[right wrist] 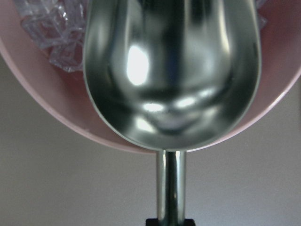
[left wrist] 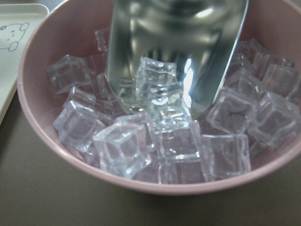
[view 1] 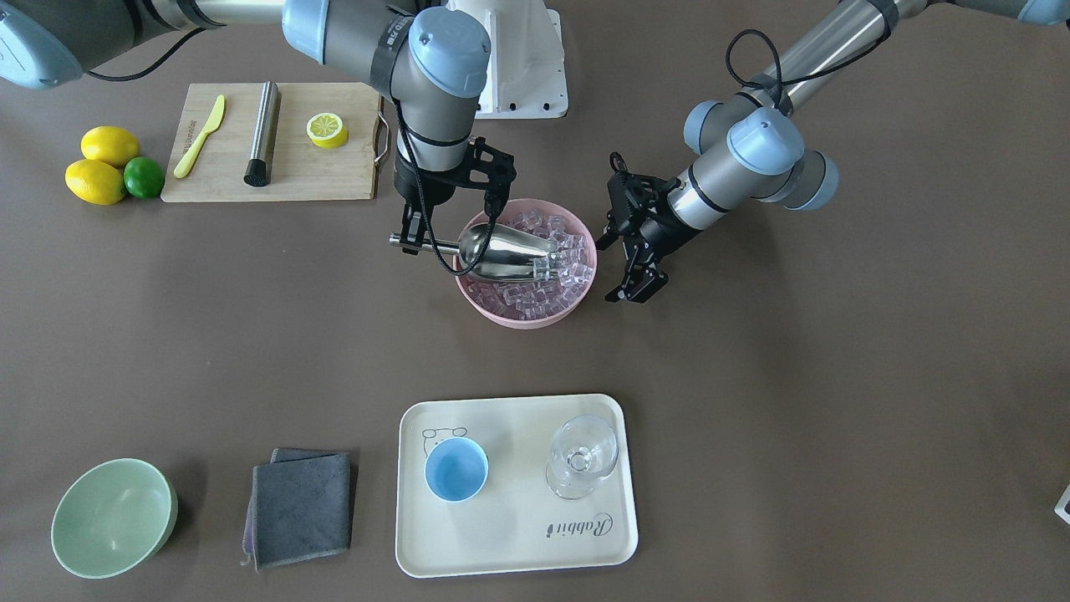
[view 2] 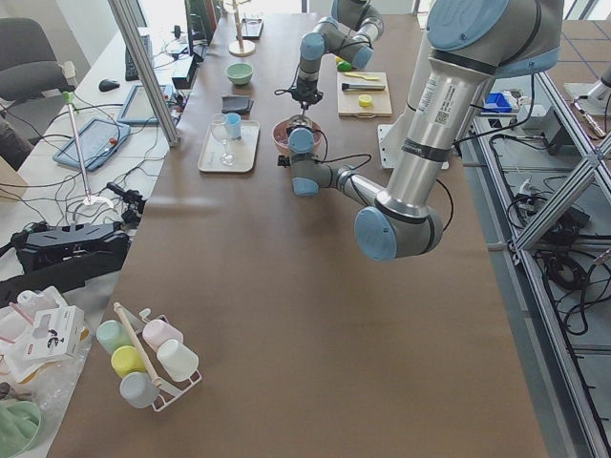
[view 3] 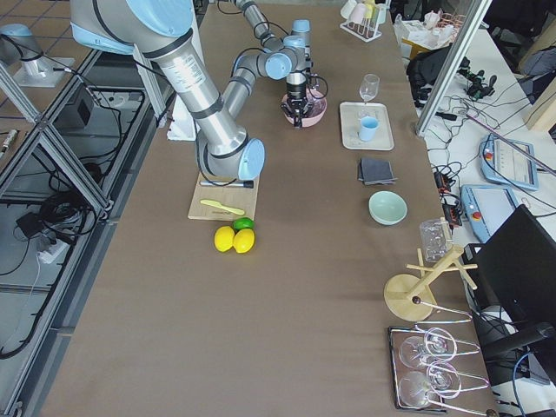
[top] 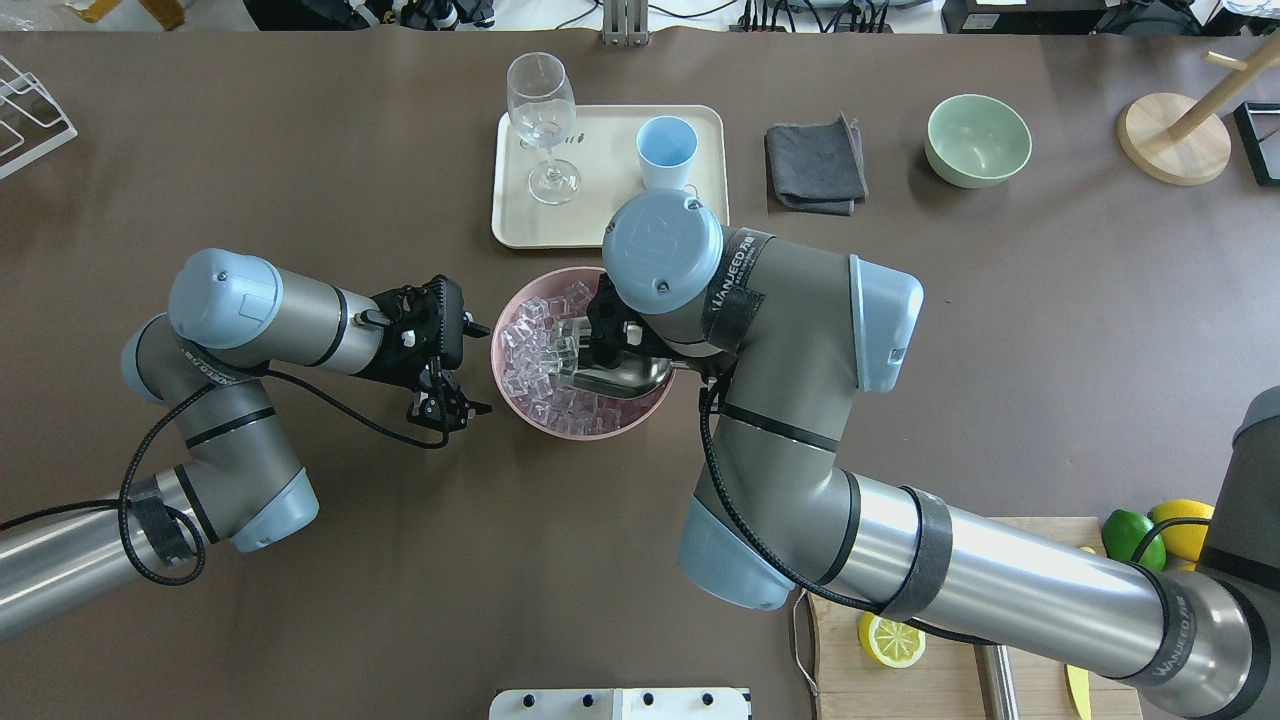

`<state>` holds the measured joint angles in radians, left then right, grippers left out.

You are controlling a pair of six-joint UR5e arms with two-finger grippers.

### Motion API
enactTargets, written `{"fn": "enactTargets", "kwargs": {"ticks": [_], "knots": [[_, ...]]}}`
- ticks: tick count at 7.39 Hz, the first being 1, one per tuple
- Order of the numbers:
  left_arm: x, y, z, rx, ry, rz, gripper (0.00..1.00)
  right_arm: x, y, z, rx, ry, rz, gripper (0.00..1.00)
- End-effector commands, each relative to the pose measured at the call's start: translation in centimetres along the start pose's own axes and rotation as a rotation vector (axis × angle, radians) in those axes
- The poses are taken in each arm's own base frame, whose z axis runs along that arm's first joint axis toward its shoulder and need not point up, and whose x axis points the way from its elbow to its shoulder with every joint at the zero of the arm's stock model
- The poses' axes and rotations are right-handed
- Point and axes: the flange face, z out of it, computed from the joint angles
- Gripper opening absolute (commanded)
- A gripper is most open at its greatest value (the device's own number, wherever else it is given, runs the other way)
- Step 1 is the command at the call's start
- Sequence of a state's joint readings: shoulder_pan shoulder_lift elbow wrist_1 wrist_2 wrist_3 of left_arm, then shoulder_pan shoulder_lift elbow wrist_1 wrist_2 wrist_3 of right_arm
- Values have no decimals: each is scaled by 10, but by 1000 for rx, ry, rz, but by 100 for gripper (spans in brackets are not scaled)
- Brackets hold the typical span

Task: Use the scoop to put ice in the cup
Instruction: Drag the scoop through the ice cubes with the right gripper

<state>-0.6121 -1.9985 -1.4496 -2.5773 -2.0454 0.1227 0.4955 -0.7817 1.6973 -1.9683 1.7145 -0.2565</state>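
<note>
My right gripper (view 1: 411, 242) is shut on the short handle of the steel scoop (view 1: 501, 251). The scoop's trough lies in the pink bowl (view 1: 489, 313), with its open mouth pushed among the clear ice cubes (view 1: 560, 251). In the left wrist view a few cubes (left wrist: 164, 136) sit at the mouth of the scoop (left wrist: 178, 47). My left gripper (view 1: 635, 291) is open and empty, just beside the bowl and apart from it. The light blue cup (view 1: 456, 470) stands upright and empty on the cream tray (view 1: 518, 535).
A clear stemmed glass (view 1: 583, 456) stands on the tray next to the cup. A grey cloth (view 1: 301, 506) and a pale green bowl (view 1: 113, 518) lie beyond it. A cutting board (view 1: 276, 176) holds a steel rod, a knife and half a lemon; lemons (view 1: 100, 167) lie beside it.
</note>
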Motion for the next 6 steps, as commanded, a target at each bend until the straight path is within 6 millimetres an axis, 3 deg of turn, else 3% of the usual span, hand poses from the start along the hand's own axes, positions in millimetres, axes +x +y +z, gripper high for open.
{"fn": "enactTargets", "kwargs": {"ticks": [1, 2, 4, 6], "knots": [[1, 1, -1, 3, 1, 1, 98, -1, -5, -2, 57, -7, 13, 0], [0, 2, 0, 2, 1, 1, 98, -2, -5, -4, 69, -7, 12, 0], [1, 2, -1, 3, 1, 1, 98, -4, 5, 13, 134, -24, 3, 0], [1, 2, -1, 6, 0, 3, 98, -9, 5, 11, 162, -65, 16, 0]]}}
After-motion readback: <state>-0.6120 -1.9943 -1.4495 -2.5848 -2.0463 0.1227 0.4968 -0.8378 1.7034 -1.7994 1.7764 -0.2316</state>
